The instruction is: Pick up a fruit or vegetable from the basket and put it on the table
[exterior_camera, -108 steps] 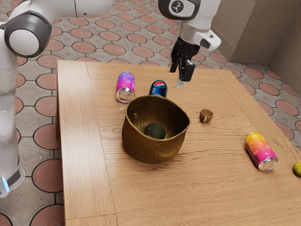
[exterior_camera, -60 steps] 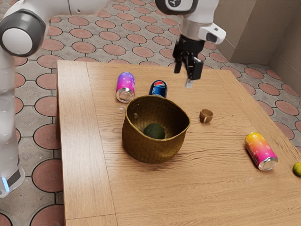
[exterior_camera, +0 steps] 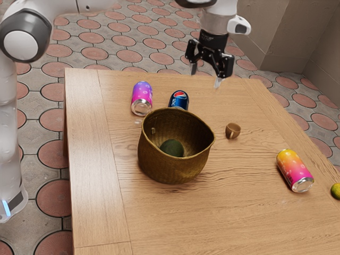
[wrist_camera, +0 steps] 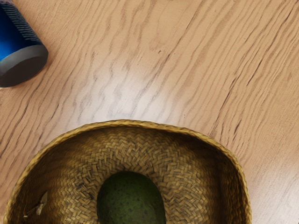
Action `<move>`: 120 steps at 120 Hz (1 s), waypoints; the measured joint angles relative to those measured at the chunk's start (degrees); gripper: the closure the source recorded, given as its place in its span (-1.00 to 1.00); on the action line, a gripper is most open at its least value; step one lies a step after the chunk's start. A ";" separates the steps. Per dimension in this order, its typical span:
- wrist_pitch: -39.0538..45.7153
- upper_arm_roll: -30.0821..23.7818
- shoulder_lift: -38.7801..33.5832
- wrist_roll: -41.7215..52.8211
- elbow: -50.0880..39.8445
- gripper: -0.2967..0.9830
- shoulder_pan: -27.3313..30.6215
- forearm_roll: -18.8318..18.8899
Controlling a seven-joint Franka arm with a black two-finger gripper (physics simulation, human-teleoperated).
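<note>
The fingers point(exterior_camera: 225, 67), spread wide, hang above the worktop point(exterior_camera: 186, 218). The dark green avocado point(exterior_camera: 172, 148) lies inside the basket point(exterior_camera: 170, 169), walled in all round. Near the basket are a blue can point(exterior_camera: 179, 100), a purple-pink can point(exterior_camera: 142, 99) and a small brown cup point(exterior_camera: 232, 130); a yellow-pink can point(exterior_camera: 295, 170) lies well apart.

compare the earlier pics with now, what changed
The tool has moved up in the exterior view and turned, its fingers now showing well apart. Inside the basket, the dark green fruit has shifted slightly toward the exterior view's left. Nothing was taken hold of. The basket, purple can, blue can, orange-pink can and brown cup stayed put.
</note>
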 joint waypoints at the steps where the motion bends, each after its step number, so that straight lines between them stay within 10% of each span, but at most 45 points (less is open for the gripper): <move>1: 0.02 -0.01 -0.08 -0.30 -0.07 -0.54 0.05 0.02; 31: 8.98 -1.01 -17.32 -7.50 -28.17 -0.54 -1.36 -1.41; 120: 23.19 -4.42 -19.82 -16.88 -42.97 -0.54 -1.57 -4.46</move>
